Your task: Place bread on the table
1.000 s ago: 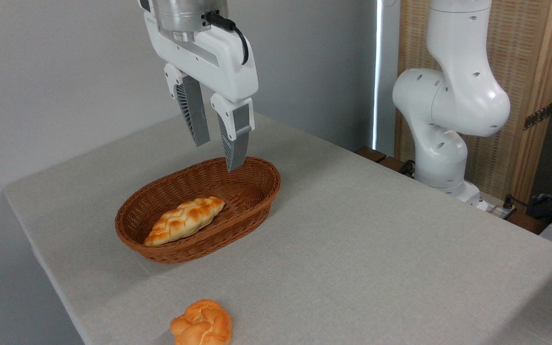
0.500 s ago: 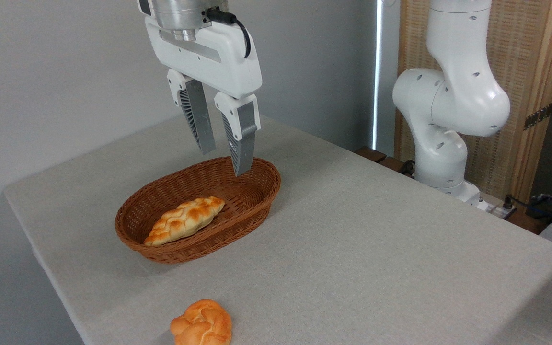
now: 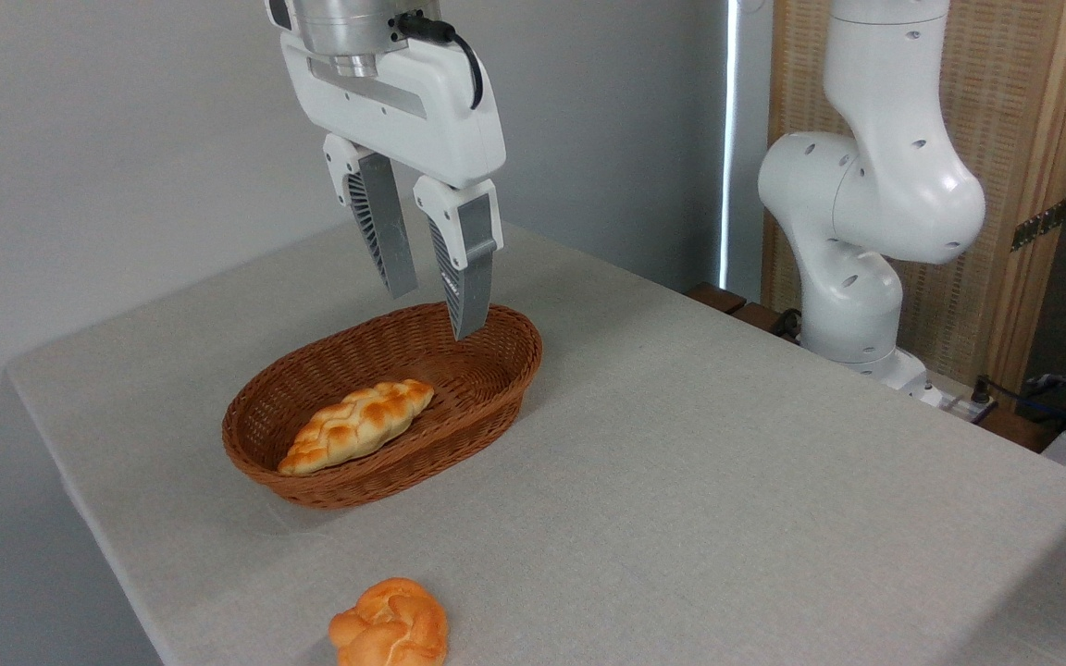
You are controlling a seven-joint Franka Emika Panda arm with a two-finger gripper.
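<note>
The bread (image 3: 390, 623), a small knotted golden-orange bun, lies on the table (image 3: 681, 462) near its front edge, at the bottom of the picture. My gripper (image 3: 436, 313) hangs open and empty above the far end of a brown wicker basket (image 3: 496, 379), well behind the bun. Both fingers point down with a gap between them, and nothing is held.
A longer braided loaf (image 3: 357, 425) rests inside the basket. The arm's white base (image 3: 866, 213) stands beyond the table's right rear edge. A wooden panel and cables are at the far right. The table's left edge runs close to the basket.
The gripper has shifted slightly right over the basket's far end, then held still. The bun and the loaf have not moved.
</note>
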